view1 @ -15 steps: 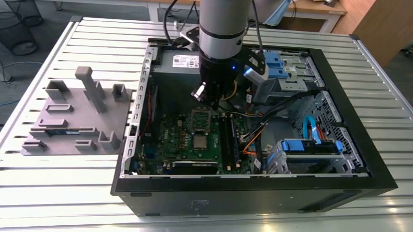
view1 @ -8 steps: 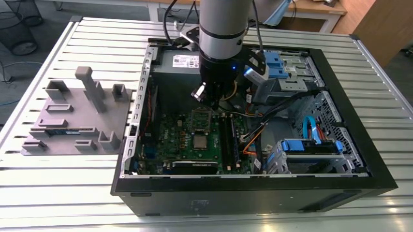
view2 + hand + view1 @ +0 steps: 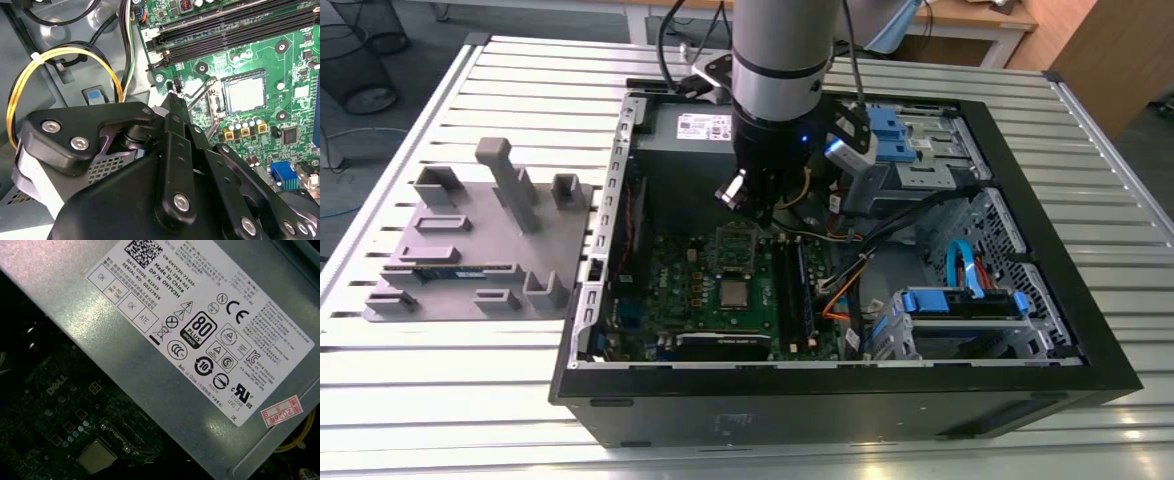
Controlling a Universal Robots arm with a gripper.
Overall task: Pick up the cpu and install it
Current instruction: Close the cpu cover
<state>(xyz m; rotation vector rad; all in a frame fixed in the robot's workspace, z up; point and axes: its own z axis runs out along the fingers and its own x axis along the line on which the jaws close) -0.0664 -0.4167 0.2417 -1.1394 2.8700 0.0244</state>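
Observation:
The cpu [image 3: 738, 292], a small square chip with a silver top, lies flat in the socket on the green motherboard [image 3: 687, 290] inside the open computer case. It shows in both wrist views [image 3: 245, 92] [image 3: 96, 456]. The silver socket frame [image 3: 736, 240] stands open just behind it, and its thin metal lever [image 3: 200, 92] sticks up. My gripper [image 3: 744, 198] hangs above the board behind the socket, near the power supply. Its black fingers [image 3: 174, 107] meet at a point, shut, with nothing between them.
The grey power supply [image 3: 200, 340] sits at the back of the case, with yellow and black cables [image 3: 65, 55] beside it. Blue drive bays [image 3: 961, 300] fill the exterior view's right. A grey tray [image 3: 520, 250] holding a green memory stick [image 3: 454, 270] lies left of the case.

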